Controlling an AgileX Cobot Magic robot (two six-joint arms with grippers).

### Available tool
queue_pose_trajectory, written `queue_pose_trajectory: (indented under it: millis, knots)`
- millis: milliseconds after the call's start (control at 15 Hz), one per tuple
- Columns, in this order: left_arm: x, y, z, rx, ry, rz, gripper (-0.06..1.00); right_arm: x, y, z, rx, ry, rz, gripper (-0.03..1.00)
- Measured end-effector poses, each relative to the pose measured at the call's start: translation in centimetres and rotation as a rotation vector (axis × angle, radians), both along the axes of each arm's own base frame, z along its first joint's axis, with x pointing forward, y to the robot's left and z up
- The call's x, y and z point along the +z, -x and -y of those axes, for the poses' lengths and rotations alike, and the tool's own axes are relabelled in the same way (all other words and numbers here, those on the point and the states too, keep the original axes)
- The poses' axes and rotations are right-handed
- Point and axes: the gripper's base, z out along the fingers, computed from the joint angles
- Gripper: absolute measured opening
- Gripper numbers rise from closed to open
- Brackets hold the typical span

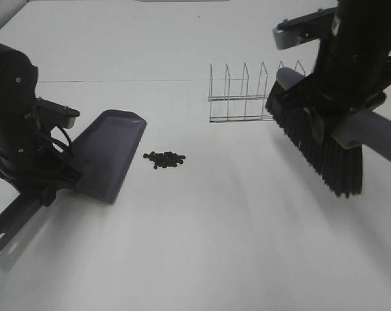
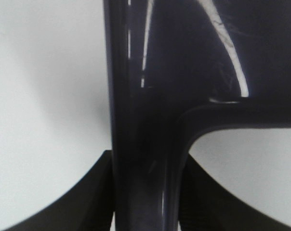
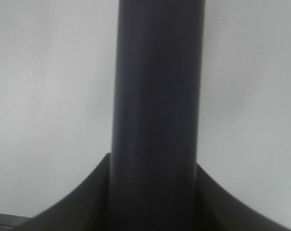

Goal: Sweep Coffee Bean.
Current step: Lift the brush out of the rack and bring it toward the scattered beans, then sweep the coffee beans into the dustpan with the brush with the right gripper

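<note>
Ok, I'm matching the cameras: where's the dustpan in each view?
Exterior high: dustpan left of centre, coffee beans to its right.
Left wrist: its handle, close up, in the left gripper.
Right wrist: not in it; only the brush handle.
Shared landmark: the white table.

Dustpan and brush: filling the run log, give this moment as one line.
left fingers: shut on dustpan | right fingers: shut on brush | beans: heaped between dustpan and brush, touching neither | swept: not yet

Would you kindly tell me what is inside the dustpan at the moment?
The dustpan shows nothing inside; the coffee beans lie on the table beside it. Its handle end is covered by the left arm.
</note>
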Motion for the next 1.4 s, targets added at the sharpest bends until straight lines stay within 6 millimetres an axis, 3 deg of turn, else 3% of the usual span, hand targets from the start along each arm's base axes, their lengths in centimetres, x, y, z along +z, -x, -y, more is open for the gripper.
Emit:
queue_pose_trajectory:
  millis: [200,267,533,933,1400]
  knots:
    - [-0.9,0.0,0.5,0.007,-0.019,-0.011,0.33,-3.5,-0.6,-2.8,0.066,0.060,-0.066,0.27]
    - [-1.5,0.0,0.4,0.012,-0.035,-0.034,0.33,-4.7,-1.8,-4.5,0.091,0.067,-0.069,0.27]
    - [-1.9,0.1,0.4,0.015,-0.045,-0.054,0.33,-6.1,-3.5,-8.1,0.154,0.070,-0.050,0.27]
    - [-1.9,0.2,0.3,0.015,-0.049,-0.061,0.33,-10.4,-5.1,-14.7,0.280,0.090,-0.021,0.27]
    - [-1.9,0.3,0.4,0.024,-0.041,-0.073,0.33,-12.7,-6.1,-18.1,0.311,-0.117,-0.040,0.27]
